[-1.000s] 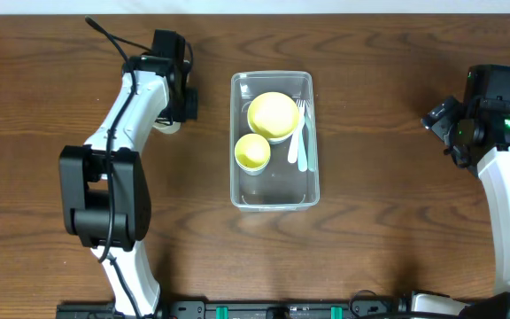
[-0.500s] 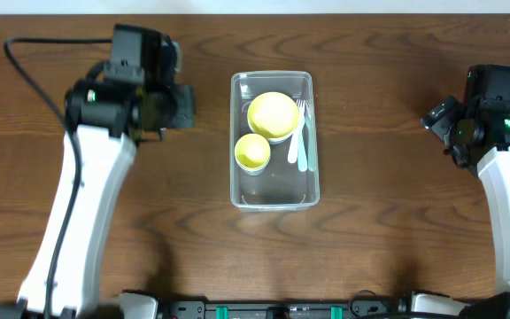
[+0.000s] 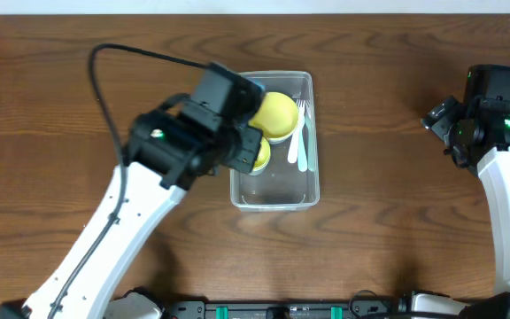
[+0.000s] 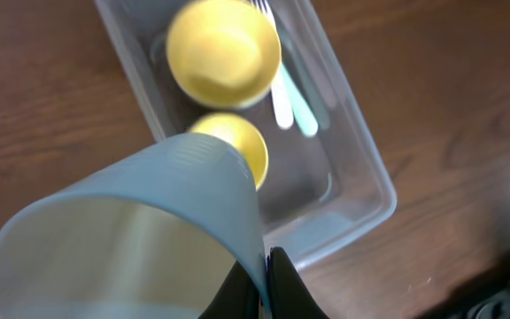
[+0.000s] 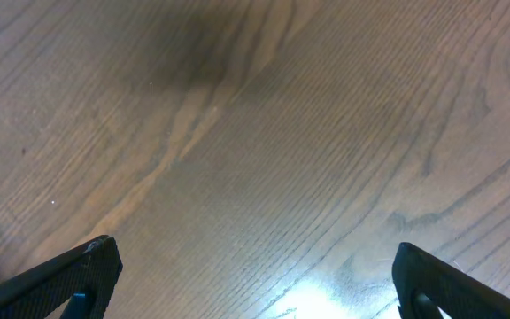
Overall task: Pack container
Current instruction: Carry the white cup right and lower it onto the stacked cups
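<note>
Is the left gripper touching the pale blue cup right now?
Touching. The left wrist view shows the left gripper shut on the pale blue cup, with the cup's wall pinched between the two dark fingers.

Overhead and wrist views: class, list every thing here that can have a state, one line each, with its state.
container: open, no lid, partly filled.
yellow bowl: inside the container.
small yellow cup: inside the container, mouth up.
utensils: lying flat in the container.
pale-blue cup: held by its rim, above the container.
left gripper: shut on the pale-blue cup.
right gripper: open, empty.
</note>
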`<state>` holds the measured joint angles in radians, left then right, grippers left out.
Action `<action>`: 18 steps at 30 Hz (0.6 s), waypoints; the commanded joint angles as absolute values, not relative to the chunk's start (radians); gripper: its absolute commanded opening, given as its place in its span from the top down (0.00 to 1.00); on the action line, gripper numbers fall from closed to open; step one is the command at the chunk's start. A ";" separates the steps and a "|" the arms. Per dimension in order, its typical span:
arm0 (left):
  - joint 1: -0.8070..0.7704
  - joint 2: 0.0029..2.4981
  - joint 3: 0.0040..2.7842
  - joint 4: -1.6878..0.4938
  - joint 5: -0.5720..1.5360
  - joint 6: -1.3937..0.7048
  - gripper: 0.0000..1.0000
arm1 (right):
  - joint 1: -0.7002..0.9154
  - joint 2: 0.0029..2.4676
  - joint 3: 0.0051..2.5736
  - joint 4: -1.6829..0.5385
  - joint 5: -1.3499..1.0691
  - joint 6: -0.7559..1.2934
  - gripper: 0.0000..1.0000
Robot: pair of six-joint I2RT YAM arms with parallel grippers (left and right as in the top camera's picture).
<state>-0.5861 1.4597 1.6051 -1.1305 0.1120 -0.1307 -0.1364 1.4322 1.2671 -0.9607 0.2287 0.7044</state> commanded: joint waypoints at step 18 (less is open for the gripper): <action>-0.727 1.516 1.603 -1.223 0.063 -0.085 0.94 | -0.138 1.431 1.280 -0.961 0.246 0.717 0.01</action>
